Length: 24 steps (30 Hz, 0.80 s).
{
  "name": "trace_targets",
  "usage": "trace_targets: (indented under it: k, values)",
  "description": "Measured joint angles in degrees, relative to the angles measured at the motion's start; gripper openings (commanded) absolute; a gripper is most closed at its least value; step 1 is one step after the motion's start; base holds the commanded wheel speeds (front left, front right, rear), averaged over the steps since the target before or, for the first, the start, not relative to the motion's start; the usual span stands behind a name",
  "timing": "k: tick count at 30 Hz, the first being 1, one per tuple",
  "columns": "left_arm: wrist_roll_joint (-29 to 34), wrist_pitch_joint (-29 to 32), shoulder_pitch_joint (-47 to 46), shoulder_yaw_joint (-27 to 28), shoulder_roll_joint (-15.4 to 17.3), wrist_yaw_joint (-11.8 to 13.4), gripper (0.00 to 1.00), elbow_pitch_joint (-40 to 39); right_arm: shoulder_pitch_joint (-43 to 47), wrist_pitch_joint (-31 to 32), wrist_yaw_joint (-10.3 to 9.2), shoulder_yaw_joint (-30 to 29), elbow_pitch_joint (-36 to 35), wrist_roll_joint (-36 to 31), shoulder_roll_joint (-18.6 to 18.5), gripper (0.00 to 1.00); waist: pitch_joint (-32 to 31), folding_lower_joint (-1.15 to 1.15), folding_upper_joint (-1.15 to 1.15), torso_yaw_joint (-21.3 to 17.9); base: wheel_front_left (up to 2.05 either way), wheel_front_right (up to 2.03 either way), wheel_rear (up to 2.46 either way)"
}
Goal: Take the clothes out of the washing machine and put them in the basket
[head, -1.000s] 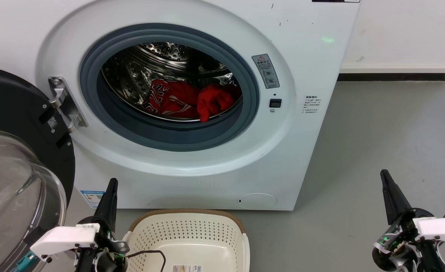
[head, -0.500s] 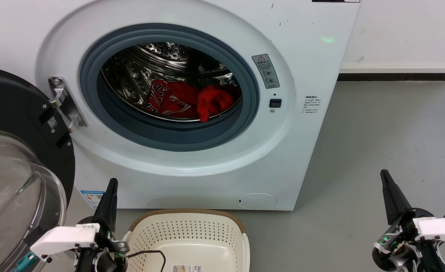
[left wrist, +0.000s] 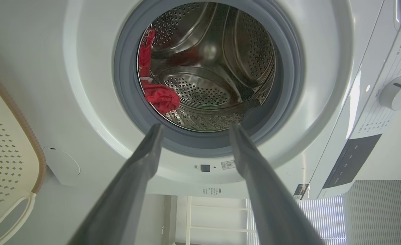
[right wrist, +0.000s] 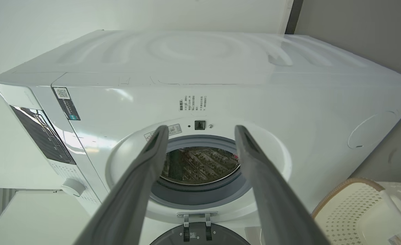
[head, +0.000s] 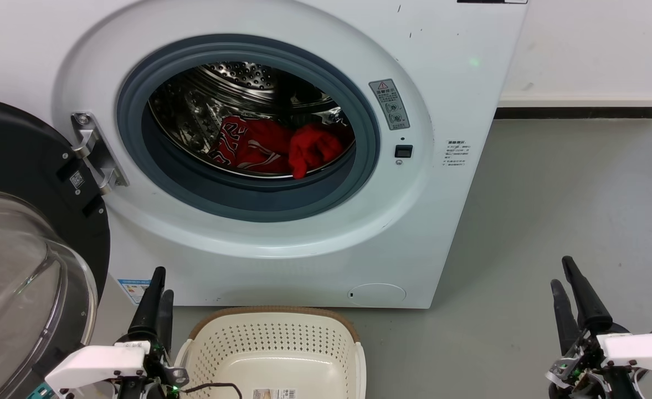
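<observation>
Two red clothes [head: 281, 147] lie inside the washing machine [head: 442, 83]; basket [head: 273, 311] sits just below its porthole [head: 248, 206], likely for a short transfer. Both arms' jaws parted, empty.

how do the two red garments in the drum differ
The striped garment is red with white markings and lies spread out on the left; the plain garment is solid red, bunched up on the right, reaching the front lip of the drum. Both lie touching inside the washing machine.

Grey floor [head: 553, 194] carries the washing machine [head: 458, 83] and, just before it, the basket [head: 273, 338].
</observation>
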Motion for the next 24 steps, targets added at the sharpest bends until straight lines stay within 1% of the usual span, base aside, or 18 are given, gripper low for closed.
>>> trace_targets:
  k: [5,16,24]
  values:
    - [5.31,-1.30,0.14,0.21,0.01,0.51,1.00,-1.92,0.56,-1.32,0.00,0.02,-1.36,-5.91,0.01,1.00,0.09,0.00,0.00,-0.02,0.00,0.00,0.00]
    - [18.78,-4.09,1.02,-1.14,0.01,3.98,1.00,-6.35,1.42,-4.09,0.00,0.62,-5.49,-20.25,0.03,1.00,0.34,0.00,0.00,-0.06,0.00,0.00,0.00]
    - [28.67,-5.83,1.44,-2.46,0.01,5.47,1.00,-8.15,1.97,-5.79,0.00,1.77,-9.04,-31.23,0.04,1.00,0.55,0.00,0.00,-0.08,0.00,0.00,0.00]
